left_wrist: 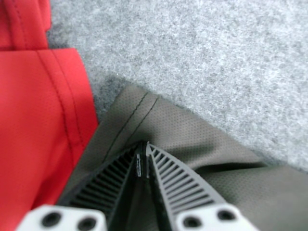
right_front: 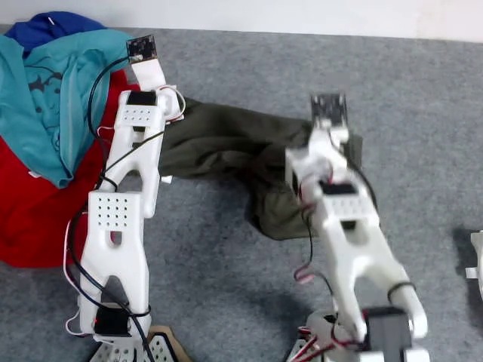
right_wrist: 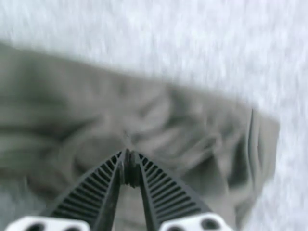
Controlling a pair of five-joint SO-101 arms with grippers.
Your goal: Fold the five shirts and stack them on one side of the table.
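The left gripper (left_wrist: 142, 150) has its ribbed black fingers (left_wrist: 108, 185) pressed together on a thin pinch of the olive shirt (left_wrist: 192, 130), close to a stitched hem at the cloth's edge. Just beside that edge lies the red shirt (left_wrist: 38, 120), with a narrow wedge of the grey table (left_wrist: 202, 53) between the two. The right gripper (right_wrist: 127, 163) is likewise shut but empty, its tips meeting above a wrinkled stretch of the olive shirt (right_wrist: 187, 120) near another hemmed border; the cloth there is too smeared to tell more. In the high view the olive shirt (right_front: 226, 143) lies in the middle of the frame, spread between the two arms, its long axis running roughly left to right. A crumpled part of it drops toward the lower centre. At the upper left sits a loose heap. The red shirt (right_front: 30, 219) spreads at the left edge, the teal shirt (right_front: 45, 98) is draped over it, and the blue shirt (right_front: 53, 26) lies bunched in the far corner. The teal shirt carries a dark printed graphic, too small to read. The grey table (right_front: 423, 113) has a felt-like surface.
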